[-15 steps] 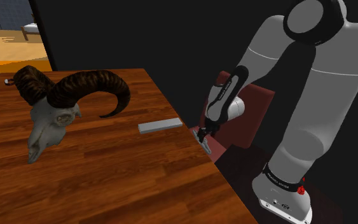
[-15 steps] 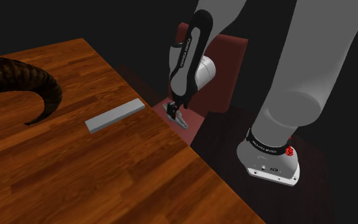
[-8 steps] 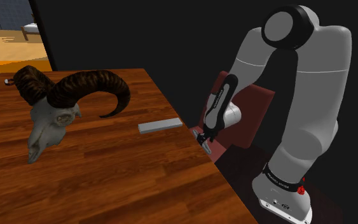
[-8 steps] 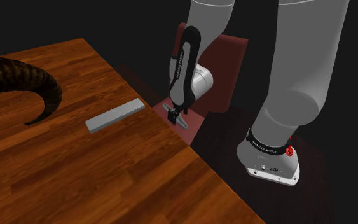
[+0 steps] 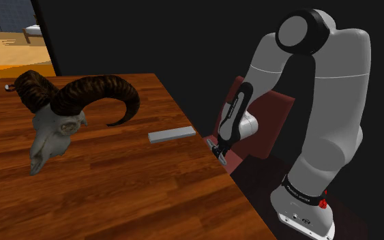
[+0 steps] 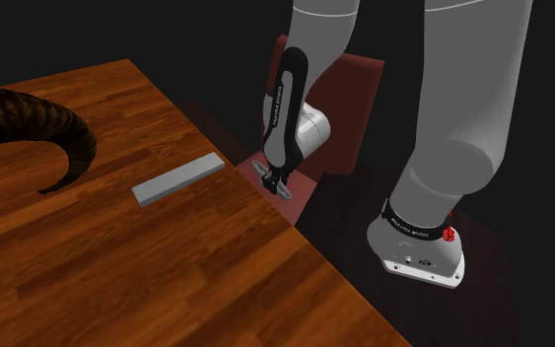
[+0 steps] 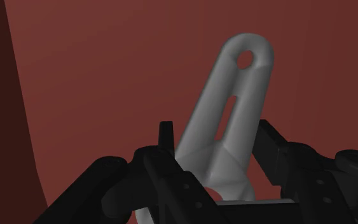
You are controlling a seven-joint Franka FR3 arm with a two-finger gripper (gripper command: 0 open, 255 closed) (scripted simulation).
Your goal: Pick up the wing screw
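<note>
The wing screw (image 7: 234, 95) is a pale grey piece with a long flat wing and a hole near its tip. It lies on a dark red chair seat (image 7: 107, 76) just past the table's edge. My black gripper (image 7: 212, 137) reaches straight down onto it, and both fingers are open, one on either side of the screw. In the shoulder view the gripper (image 5: 217, 151) is low over the seat with the grey screw (image 5: 222, 159) at its tips. The second exterior view has the gripper (image 6: 274, 182) on the screw (image 6: 284, 191) beside the table corner.
The wooden table (image 5: 115, 184) edge runs close beside the gripper. A grey flat bar (image 5: 172, 134) lies near that edge, and a horned ram skull (image 5: 54, 129) sits farther in. The red chair back (image 6: 329, 89) rises behind the arm. The robot's stand (image 5: 306, 211) is at lower right.
The arm has sunk a little toward the chair seat, and the fingers are now open on either side of the wing screw.
</note>
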